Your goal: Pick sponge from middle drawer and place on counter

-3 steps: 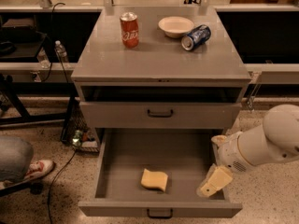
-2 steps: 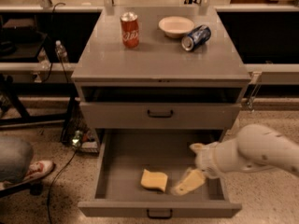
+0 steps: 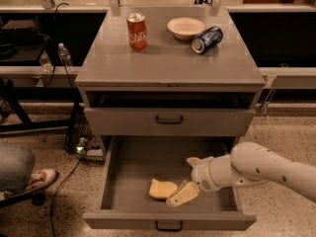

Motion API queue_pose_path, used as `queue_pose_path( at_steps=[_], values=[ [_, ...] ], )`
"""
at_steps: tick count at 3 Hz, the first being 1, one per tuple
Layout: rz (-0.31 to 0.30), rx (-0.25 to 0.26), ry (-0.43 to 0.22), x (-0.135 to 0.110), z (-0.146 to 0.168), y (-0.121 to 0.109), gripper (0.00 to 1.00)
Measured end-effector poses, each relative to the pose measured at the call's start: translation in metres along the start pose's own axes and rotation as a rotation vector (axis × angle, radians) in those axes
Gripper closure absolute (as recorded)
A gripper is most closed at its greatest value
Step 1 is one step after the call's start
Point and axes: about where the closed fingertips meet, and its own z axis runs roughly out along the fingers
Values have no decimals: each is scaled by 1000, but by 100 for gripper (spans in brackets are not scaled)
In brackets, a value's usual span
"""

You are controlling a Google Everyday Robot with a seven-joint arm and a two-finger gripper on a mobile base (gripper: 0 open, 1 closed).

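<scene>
The pale yellow sponge (image 3: 162, 189) lies flat on the floor of the pulled-out middle drawer (image 3: 123, 174), near its front centre. My cream gripper (image 3: 181, 194) hangs inside the drawer right beside the sponge, on its right, with a fingertip close to or touching its edge. The arm comes in from the right over the drawer's side. The counter (image 3: 168, 58) is the grey cabinet top above.
On the counter stand a red soda can (image 3: 137, 31), a white bowl (image 3: 185, 27) and a blue can lying on its side (image 3: 207, 39). The drawer above is closed, with an open slot over it. A person's shoe (image 3: 38, 179) and cables lie at left.
My gripper has swept left across the drawer, from its right side to right beside the sponge. The sponge has not moved.
</scene>
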Motion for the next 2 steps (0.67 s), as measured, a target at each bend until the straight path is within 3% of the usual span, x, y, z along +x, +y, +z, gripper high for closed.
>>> queue_pose_path(
  at_steps=[2],
  values=[
    [-138,71,-50,-3,45,-44,0]
  ],
)
